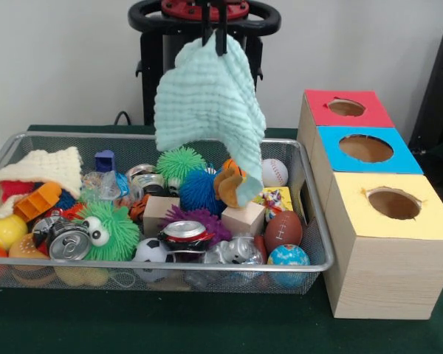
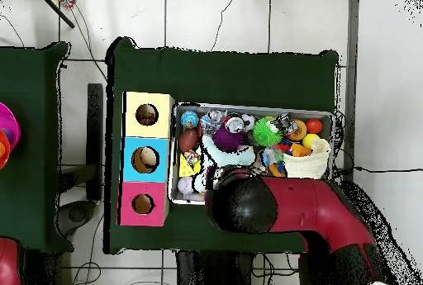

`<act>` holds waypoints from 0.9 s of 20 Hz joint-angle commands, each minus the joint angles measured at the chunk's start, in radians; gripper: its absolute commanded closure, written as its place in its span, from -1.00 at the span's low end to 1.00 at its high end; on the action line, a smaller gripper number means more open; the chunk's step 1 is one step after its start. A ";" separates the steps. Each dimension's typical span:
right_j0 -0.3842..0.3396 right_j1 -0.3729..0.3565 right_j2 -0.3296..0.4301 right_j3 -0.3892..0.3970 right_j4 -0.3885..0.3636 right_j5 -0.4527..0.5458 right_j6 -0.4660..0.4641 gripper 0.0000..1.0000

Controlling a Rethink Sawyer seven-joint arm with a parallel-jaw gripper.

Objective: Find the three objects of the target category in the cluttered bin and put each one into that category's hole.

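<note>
Gripper (image 1: 215, 37) clamped on a pale green knitted cloth (image 1: 207, 110), hoisted well above the wire-mesh bin (image 1: 310, 221). Prob. lifted to uncover clutter beneath, since cloth isn't target category. One printed wrapper (image 1: 275, 198) shows near bin's right end, beside the baseball (image 1: 275, 172); others not made out, maybe buried. Yellow-topped hole (image 1: 393, 203) empty as far as seen. Overhead, arm (image 2: 289, 203) hides gripper and much of the bin.

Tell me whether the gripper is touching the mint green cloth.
Touching. The front view shows the gripper pinching the top edge of the mint knitted cloth, which hangs from it above the wire mesh bin.
</note>
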 commanded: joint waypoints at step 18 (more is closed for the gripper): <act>0.349 0.086 -0.386 -0.163 -0.499 -0.540 0.237 1.00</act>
